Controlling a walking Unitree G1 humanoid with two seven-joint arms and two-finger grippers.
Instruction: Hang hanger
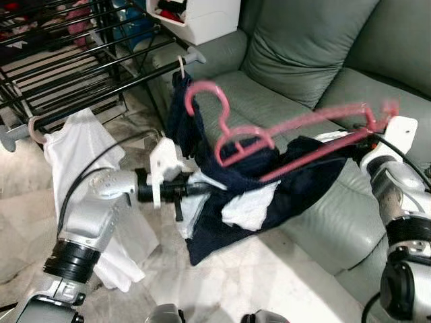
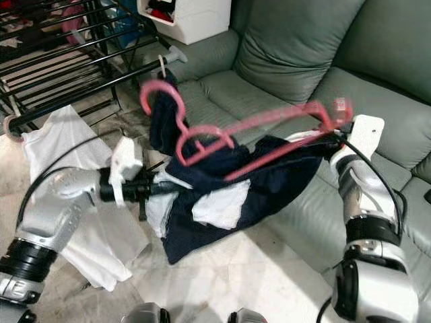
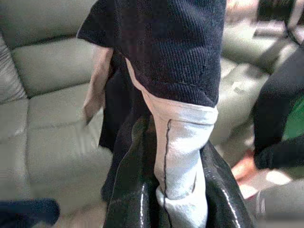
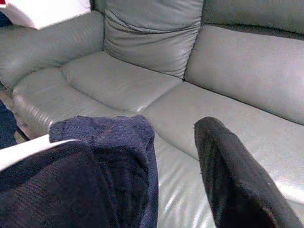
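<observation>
A pink plastic hanger (image 1: pixel 296 124) hangs tilted in the air between my two arms, its hook (image 1: pixel 202 87) pointing toward the black drying rack (image 1: pixel 101 84). A navy garment with white lining (image 1: pixel 296 182) droops from it over the sofa's front edge. My left gripper (image 1: pixel 195 190) is shut on the garment's white fabric (image 3: pixel 183 142), below the hook. My right gripper (image 1: pixel 357 141) is at the hanger's far end with its jaws apart. Navy cloth (image 4: pixel 104 156) is draped over one finger, and the other finger (image 4: pixel 228 175) is bare.
A grey-green sofa (image 1: pixel 289 101) with a cushion (image 1: pixel 303 47) lies ahead and to the right. On the rack's front rail hang a white shirt (image 1: pixel 81 155) and a dark garment (image 1: pixel 180 114). A white box (image 1: pixel 202 17) sits behind the rack. The floor is pale tile.
</observation>
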